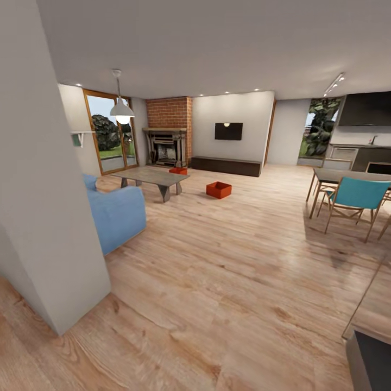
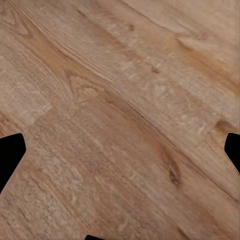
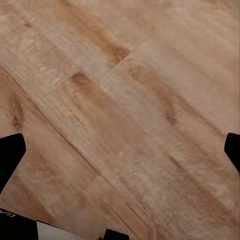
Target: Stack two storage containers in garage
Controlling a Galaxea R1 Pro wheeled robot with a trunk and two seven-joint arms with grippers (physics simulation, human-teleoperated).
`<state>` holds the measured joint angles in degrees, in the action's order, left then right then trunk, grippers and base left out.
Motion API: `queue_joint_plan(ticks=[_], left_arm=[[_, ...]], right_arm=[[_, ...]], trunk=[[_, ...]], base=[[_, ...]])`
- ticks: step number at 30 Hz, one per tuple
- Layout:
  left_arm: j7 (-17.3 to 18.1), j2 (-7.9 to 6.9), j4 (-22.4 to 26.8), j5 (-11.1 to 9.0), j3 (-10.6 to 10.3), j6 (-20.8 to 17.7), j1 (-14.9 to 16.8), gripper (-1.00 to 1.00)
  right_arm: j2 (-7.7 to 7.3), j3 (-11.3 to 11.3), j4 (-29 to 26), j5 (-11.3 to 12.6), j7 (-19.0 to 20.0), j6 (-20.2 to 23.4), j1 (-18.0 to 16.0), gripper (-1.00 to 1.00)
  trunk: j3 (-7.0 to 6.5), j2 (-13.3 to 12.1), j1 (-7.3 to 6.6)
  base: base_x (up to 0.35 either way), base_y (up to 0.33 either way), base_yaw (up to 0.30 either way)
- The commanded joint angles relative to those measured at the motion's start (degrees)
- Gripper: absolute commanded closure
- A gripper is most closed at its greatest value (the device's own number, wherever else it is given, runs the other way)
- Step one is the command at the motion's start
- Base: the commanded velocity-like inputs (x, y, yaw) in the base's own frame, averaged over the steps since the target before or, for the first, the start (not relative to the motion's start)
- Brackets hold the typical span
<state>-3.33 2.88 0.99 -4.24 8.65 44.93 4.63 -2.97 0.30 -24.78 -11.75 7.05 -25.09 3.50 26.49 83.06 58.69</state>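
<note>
Heading into the living room is the step I judge I'm on; nothing is picked up yet. One bin sits on the wood floor just past the coffee table, and it looks empty from here, though it is too far off to be sure. A second bin shows beyond the table's far edge; whether it rests on that surface or behind it I cannot tell. Next I should drive forward past the sofa toward the nearer bin. Left fingers and right fingers stand wide apart, holding nothing, over bare planks.
</note>
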Motion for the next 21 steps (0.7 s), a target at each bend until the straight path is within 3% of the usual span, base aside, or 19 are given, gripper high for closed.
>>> queue_joint_plan(ticks=[1, 21], left_arm=[[-0.03, 0.02, -0.02, -0.41, -0.21, 0.16, 0.03, -1.0], [-0.09, -0.07, -0.02, -0.49, -0.21, 0.07, 0.03, -1.0]], right_arm=[[-0.02, 0.02, -0.09, -0.03, 0.16, -0.05, 0.02, -1.0], [-0.02, -0.04, -0.09, -0.03, 0.07, -0.14, 0.02, -1.0]], trunk=[[0.05, 0.02, 0.04], [0.04, 0.02, 0.04]], base=[[0.325, 0.0, 0.0], [0.325, -0.015, 0.0]])
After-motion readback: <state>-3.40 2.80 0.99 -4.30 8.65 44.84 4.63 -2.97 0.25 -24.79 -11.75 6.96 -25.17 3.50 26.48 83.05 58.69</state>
